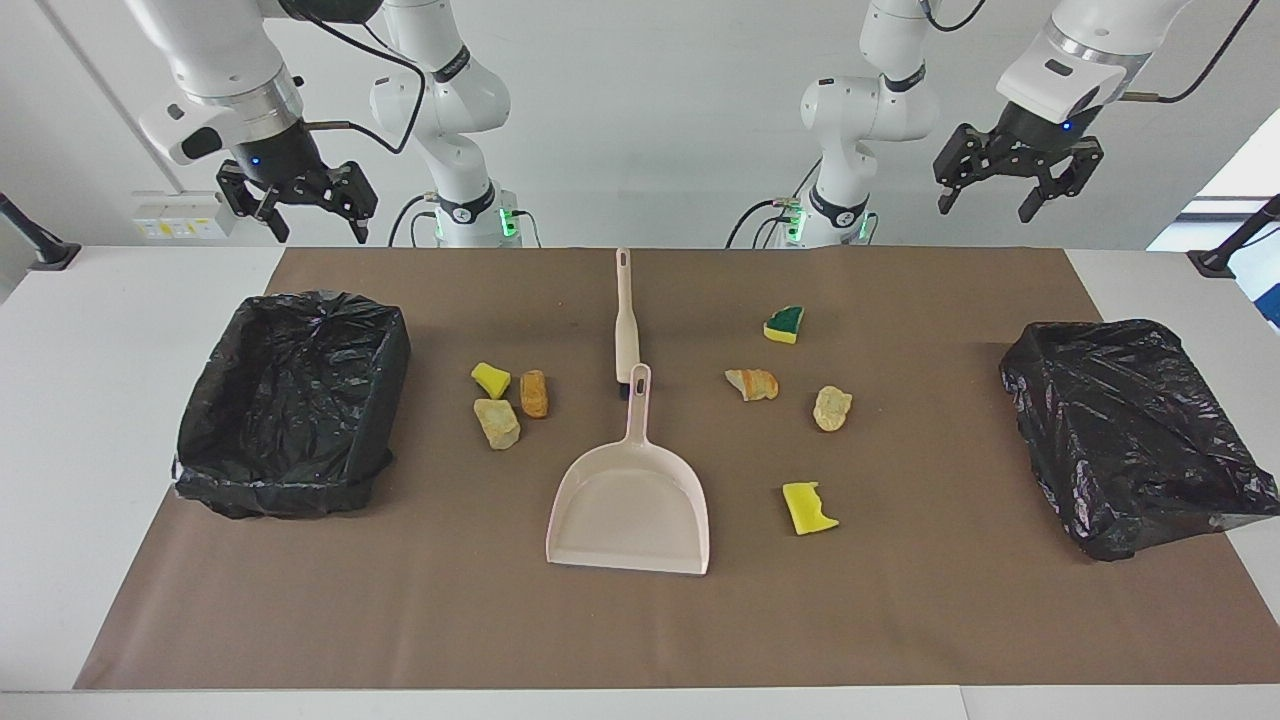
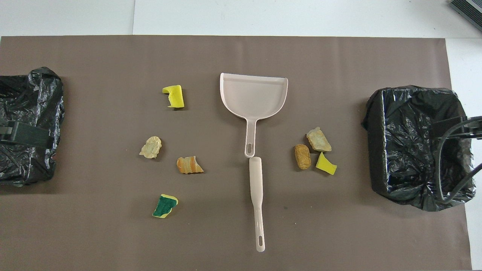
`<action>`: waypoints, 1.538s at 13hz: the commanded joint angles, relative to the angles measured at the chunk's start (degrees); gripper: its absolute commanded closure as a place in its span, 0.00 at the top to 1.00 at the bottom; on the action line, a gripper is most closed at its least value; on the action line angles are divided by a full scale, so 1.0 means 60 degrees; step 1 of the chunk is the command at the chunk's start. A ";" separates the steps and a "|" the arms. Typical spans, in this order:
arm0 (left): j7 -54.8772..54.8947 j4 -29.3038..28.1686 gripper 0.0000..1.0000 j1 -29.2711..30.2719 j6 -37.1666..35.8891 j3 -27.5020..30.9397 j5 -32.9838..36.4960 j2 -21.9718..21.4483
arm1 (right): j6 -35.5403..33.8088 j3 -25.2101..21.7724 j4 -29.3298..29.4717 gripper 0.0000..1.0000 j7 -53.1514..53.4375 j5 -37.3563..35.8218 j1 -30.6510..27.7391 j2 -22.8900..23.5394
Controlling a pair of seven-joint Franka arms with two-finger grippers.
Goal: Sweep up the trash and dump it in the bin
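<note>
Brown mat (image 1: pixel 900 600) covers the table. Beige dustpan (image 1: pixel 630 510) lies mid-table, handle toward the robots, its tip just beside the brush (image 1: pixel 626 320). Three trash scraps (image 1: pixel 510 400) cluster toward the right arm's end; four more (image 1: pixel 800 400) lie scattered toward the left arm's end. A black-lined bin (image 1: pixel 290 400) stands at each end, second bin (image 1: pixel 1130 430) tilted. Right gripper (image 1: pixel 315 215) and left gripper (image 1: pixel 985 195) hang high, jaws apart, empty.
</note>
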 commanded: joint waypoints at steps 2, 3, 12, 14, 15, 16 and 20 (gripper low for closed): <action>-0.1364 -0.1689 1.00 -0.1223 0.1301 0.0004 -0.0008 -0.0590 | 0.0071 0.0280 0.0713 1.00 0.0351 -0.0050 0.0207 0.1204; -0.1543 -0.2377 1.00 -0.1546 0.1829 -0.0011 -0.0008 -0.0853 | 0.0087 0.0281 0.1356 1.00 0.0672 -0.0035 0.0456 0.1877; -0.5129 -0.5954 1.00 -0.5398 0.6034 -0.0025 -0.0023 -0.0564 | 0.1329 0.0618 0.3282 1.00 0.3761 0.0739 0.2199 0.5192; -0.5730 -0.6192 1.00 -0.6159 0.6855 -0.0025 -0.0008 0.0019 | 0.1580 0.0676 0.3282 1.00 0.4612 0.0975 0.2654 0.5500; -0.6242 -0.6207 1.00 -0.6482 0.7265 -0.0025 -0.0008 0.0342 | 0.1668 0.0720 0.3253 1.00 0.4659 0.1136 0.2757 0.5589; -0.6624 -0.6236 1.00 -0.6805 0.7588 -0.0025 -0.0008 0.0592 | 0.1741 0.0735 0.3238 1.00 0.4659 0.1195 0.2758 0.5619; -0.6862 -0.6601 1.00 -0.7452 0.8395 -0.0040 -0.0008 0.1078 | 0.1815 0.0735 0.3179 1.00 0.4586 0.1547 0.2641 0.5604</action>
